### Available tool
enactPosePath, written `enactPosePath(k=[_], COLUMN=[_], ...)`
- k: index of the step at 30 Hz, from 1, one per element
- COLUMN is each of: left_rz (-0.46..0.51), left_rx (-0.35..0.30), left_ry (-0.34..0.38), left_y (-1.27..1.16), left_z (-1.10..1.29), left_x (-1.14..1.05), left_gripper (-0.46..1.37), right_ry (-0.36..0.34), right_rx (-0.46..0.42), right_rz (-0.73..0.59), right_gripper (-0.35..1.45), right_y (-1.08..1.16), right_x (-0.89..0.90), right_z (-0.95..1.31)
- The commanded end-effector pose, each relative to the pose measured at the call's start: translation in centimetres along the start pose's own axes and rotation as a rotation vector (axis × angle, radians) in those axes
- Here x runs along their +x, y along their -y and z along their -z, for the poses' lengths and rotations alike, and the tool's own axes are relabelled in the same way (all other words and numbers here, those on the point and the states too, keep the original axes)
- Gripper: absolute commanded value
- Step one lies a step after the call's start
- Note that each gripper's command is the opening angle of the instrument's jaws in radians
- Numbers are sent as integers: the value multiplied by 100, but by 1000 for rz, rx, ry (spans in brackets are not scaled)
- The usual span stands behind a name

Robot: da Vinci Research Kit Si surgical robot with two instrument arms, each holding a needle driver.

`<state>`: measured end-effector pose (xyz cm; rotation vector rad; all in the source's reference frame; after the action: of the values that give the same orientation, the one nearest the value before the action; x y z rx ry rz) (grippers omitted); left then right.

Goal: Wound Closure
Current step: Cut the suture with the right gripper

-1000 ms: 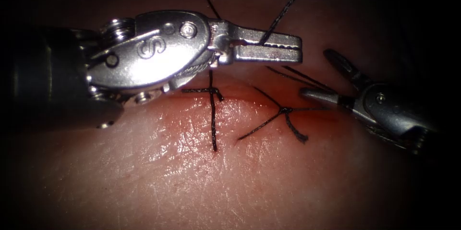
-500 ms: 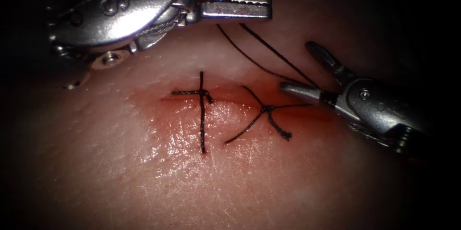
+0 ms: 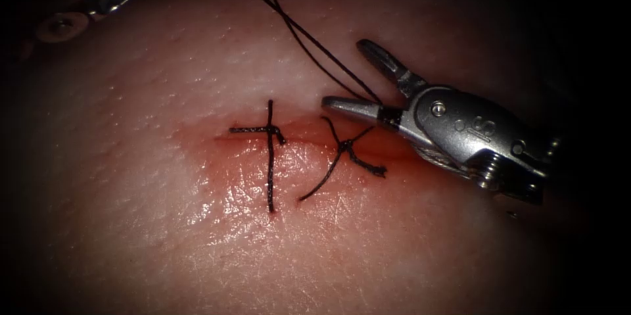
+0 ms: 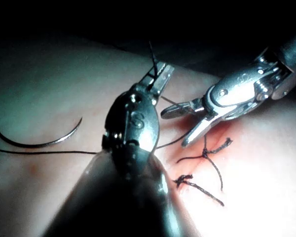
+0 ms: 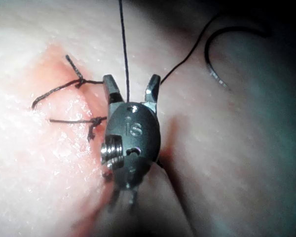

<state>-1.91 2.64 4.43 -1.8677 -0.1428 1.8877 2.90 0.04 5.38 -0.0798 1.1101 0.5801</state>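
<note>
Since a second ago: hauled the left pincer (image 4: 162, 75) off toward eleven o'clock, clenched on the thread (image 3: 309, 39), drawing its two strands out long over the tissue (image 3: 197, 242). Brought the right pincer (image 3: 344, 73) in from three o'clock, released, grasping nothing, astride those strands just beside the right-hand stitch (image 3: 345, 149) (left-hand stitch (image 3: 269, 154) untouched). Left the needle (image 4: 49, 140) lying free on the tissue, not in it. Suggests, as a judgement, a tied stitch with its tails held up.
</note>
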Motion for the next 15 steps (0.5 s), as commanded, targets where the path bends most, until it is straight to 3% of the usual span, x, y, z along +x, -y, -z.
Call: enactPosePath(k=[1,8,15], left_rz=[-4,-5,-3], left_rx=[1,9,11], left_ry=[1,2,3], left_y=[1,13,22], left_z=[2,16,22], left_x=[1,7,8], left_gripper=[-35,-35,-35], right_ry=[-2,-9,-10], right_rx=[12,32,36], right_rz=[0,-2,-3], right_gripper=[111,117,124], right_y=[1,8,11], right_x=[2,15,19], right_z=[-3,-22,-21])
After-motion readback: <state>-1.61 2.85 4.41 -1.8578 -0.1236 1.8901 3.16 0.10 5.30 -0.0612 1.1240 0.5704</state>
